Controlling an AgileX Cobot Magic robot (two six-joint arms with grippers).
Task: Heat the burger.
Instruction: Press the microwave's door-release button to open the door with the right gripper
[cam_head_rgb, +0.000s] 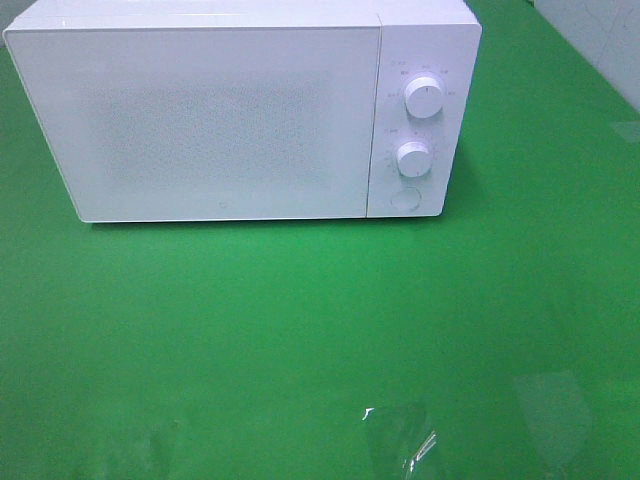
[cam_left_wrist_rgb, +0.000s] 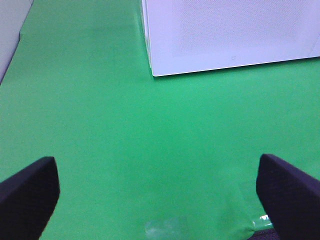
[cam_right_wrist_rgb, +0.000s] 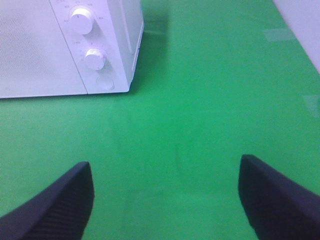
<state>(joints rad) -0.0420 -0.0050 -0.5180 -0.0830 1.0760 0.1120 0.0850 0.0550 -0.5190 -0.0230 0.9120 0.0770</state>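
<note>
My left gripper (cam_left_wrist_rgb: 159, 200) has its fingers (cam_left_wrist_rgb: 30, 192) spread wide, with nothing between them and nothing touched; only bare cloth (cam_left_wrist_rgb: 100, 125) shows in the gap. My right gripper (cam_right_wrist_rgb: 165, 200) is also spread, a little less widely, and is empty too. All four fingers (cam_right_wrist_rgb: 60, 200) are dark, matte pads with a fine woven-looking grain and rounded tips.

The cloth is smooth, flat and bright green, and there is a glossy clear patch (cam_head_rgb: 400, 440) on it near me. Further out stands the microwave (cam_head_rgb: 200, 120), a white, boxy shape with its door (cam_head_rgb: 190, 125) closed; the door panel is finely speckled. On the right strip are two round white knobs (cam_head_rgb: 425, 97) and, below them, a round button (cam_head_rgb: 405, 198).

I cannot tell where the burger is: none of my views shows it.
</note>
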